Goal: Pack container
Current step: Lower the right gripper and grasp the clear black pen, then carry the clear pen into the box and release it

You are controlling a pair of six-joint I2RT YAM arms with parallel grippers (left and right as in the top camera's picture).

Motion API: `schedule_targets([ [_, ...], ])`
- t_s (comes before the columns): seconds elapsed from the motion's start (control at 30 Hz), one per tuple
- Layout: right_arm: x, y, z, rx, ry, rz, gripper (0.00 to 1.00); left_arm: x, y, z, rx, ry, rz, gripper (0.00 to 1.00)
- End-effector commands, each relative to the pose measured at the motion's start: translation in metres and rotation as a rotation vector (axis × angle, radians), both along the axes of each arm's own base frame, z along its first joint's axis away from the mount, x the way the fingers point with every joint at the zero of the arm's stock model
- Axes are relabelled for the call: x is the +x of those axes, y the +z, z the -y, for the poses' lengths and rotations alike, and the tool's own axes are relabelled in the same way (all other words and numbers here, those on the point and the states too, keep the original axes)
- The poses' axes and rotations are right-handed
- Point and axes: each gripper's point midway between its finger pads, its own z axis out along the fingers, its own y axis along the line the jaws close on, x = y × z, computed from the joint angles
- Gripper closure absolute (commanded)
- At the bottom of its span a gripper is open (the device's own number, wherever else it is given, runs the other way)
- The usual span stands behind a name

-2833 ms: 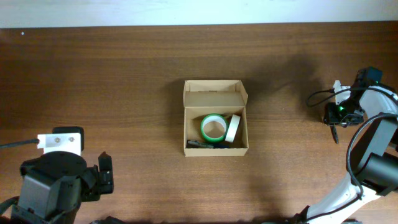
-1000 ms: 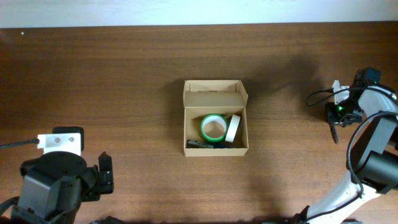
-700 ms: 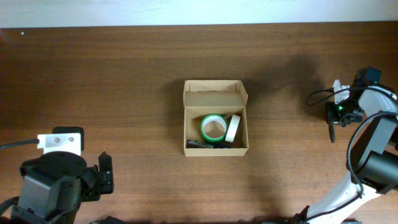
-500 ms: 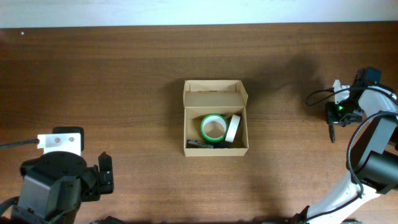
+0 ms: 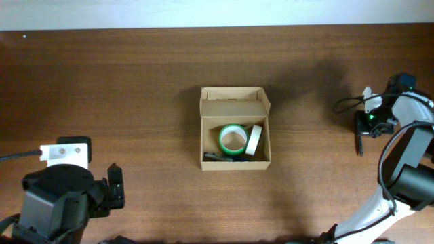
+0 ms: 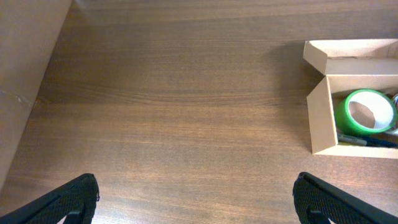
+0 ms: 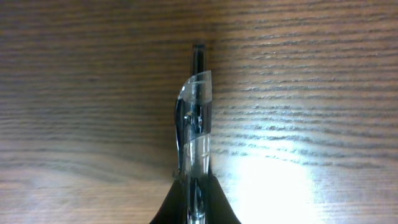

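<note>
Clamping a pen [image 7: 194,118], right gripper [image 7: 194,198] stands clenched (well right of box [image 5: 234,108]); left gripper [image 6: 198,199] fully released; box lid open.

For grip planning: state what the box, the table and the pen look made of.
Container: tan cardboard, matte; raw folded flaps. Table: dark wood or wood-look laminate, slight sheen; grain lines, glare. Pen: clear glossy plastic, dark core showing through.

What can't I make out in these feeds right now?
Overhead: dark items by the green tape roll, too small to identify.
Left wrist: container, right side cut off by the frame edge.
Right wrist: pen, rear end hidden inside the right gripper; container out of frame.
</note>
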Motion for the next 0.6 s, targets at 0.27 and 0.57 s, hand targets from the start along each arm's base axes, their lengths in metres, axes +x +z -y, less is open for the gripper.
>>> schedule_targets([
  [0.27, 0.064, 0.124, -0.014, 0.07, 0.029, 0.226, 0.96, 0.001, 0.001, -0.003, 0.02, 0.004, 0.008, 0.0],
  [0.57, 0.086, 0.195, -0.111, 0.13, 0.269, 0.277, 0.96, 0.001, 0.001, -0.003, 0.02, 0.004, 0.007, 0.01],
])
